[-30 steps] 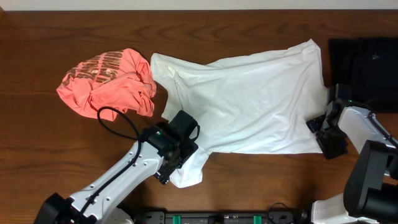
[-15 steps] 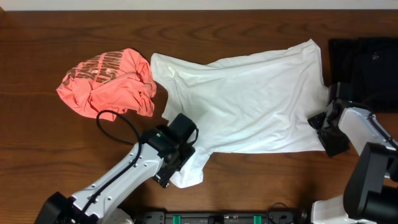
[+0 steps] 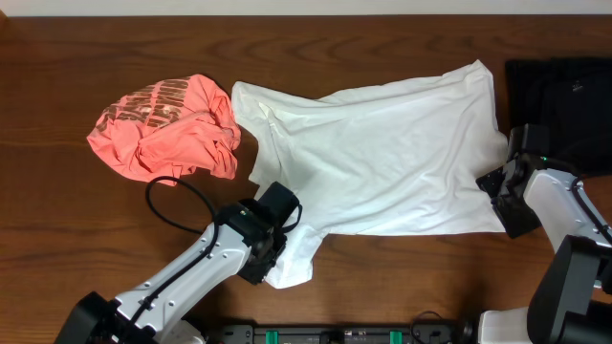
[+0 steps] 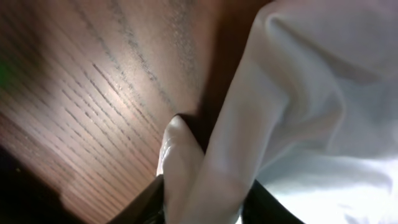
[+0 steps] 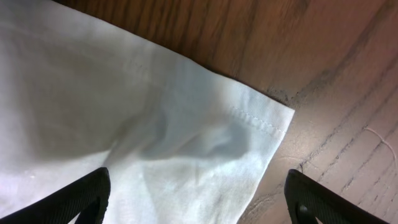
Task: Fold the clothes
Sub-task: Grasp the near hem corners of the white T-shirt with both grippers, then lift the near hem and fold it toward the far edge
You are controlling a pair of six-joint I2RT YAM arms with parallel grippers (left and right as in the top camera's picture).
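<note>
The white T-shirt (image 3: 382,162) lies spread across the middle of the table, with one flap hanging toward the front edge. My left gripper (image 3: 266,263) sits at that flap. In the left wrist view a bunched fold of the white fabric (image 4: 205,180) lies between the closing dark jaws of my left gripper (image 4: 202,208). At the shirt's right corner my right gripper (image 3: 497,196) is open. In the right wrist view its fingers (image 5: 87,193) stand wide on either side of the hemmed corner (image 5: 249,124). The coral-pink shirt (image 3: 167,129) lies crumpled at the left, touching the white one.
A black folded garment (image 3: 559,86) lies at the far right, just behind the right arm. Bare brown wood of the table (image 3: 86,239) shows at the front left. A black cable (image 3: 167,196) loops off the left arm below the pink shirt.
The left jaws are closing from wide open around the white flap. The right gripper has edged slightly up along the shirt's right corner, still open.
</note>
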